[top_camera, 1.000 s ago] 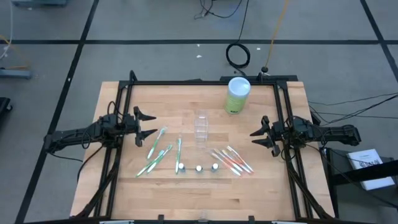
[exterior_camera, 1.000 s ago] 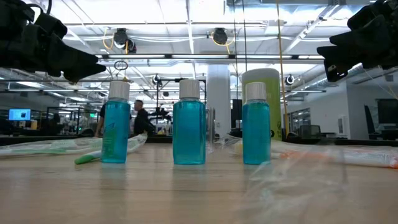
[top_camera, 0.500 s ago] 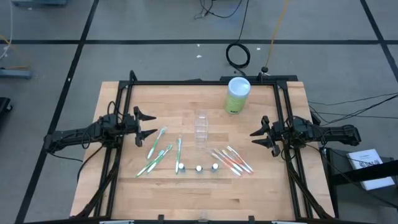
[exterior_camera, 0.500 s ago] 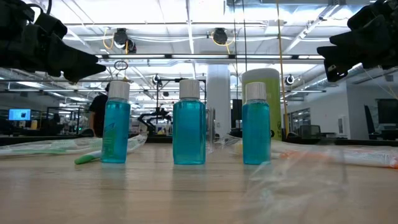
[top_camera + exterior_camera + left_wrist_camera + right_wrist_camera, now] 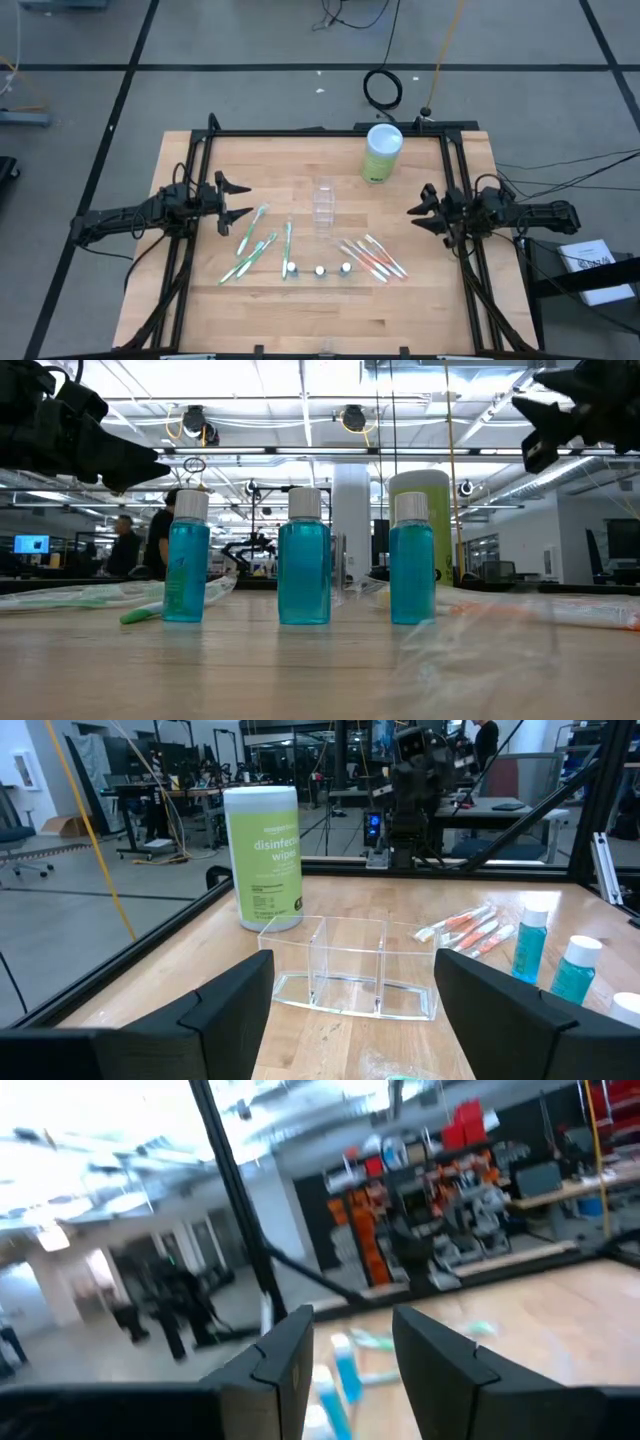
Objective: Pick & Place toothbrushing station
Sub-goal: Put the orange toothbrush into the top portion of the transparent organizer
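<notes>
A clear plastic holder with compartments (image 5: 324,206) stands mid-table and shows in the left wrist view (image 5: 345,970). Green-white toothbrushes (image 5: 255,242) lie to its left and orange-white toothbrushes (image 5: 373,258) to its right, flat on the wood. Three small blue bottles with white caps (image 5: 319,269) stand upright in a row near the front (image 5: 304,556). My left gripper (image 5: 238,200) hovers open at the table's left side, fingers pointing at the holder. My right gripper (image 5: 414,212) hovers open at the right side (image 5: 535,422), tipped upward.
A lime-green wipes canister with a white lid (image 5: 381,152) stands at the table's far edge, right of centre (image 5: 264,855). A black frame (image 5: 330,132) runs around the tabletop. People move about in the room behind the table (image 5: 165,540).
My right gripper has tipped its fingers upward and rolled a little about its own axis, staying at the table's right side. Its opening looks the same. The things on the table have kept still.
</notes>
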Available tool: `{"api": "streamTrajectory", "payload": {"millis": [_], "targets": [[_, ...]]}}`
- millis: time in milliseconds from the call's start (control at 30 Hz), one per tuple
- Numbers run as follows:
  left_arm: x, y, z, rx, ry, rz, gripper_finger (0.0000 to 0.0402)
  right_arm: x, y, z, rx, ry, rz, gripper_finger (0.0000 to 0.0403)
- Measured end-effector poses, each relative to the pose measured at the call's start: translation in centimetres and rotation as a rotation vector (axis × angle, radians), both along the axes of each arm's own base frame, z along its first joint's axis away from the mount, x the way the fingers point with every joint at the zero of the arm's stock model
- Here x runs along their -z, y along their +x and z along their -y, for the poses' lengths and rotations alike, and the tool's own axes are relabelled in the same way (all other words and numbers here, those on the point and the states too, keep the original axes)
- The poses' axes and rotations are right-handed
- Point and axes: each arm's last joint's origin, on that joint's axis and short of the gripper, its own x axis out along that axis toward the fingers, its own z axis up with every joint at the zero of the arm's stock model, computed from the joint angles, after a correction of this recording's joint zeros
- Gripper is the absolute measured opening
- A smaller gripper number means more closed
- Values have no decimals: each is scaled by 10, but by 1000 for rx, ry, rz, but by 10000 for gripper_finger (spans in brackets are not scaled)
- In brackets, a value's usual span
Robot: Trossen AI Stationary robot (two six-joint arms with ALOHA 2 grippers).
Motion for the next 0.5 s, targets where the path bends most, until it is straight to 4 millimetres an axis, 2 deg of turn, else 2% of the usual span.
{"api": "streamTrajectory", "payload": {"millis": [300, 500], "targets": [[0, 0, 0, 0, 0, 0, 285, -14, -4, 1, 23, 21, 146, 130], [0, 0, 0, -1, 0, 0, 285, -12, -4, 1, 20, -4, 126, 130]]}}
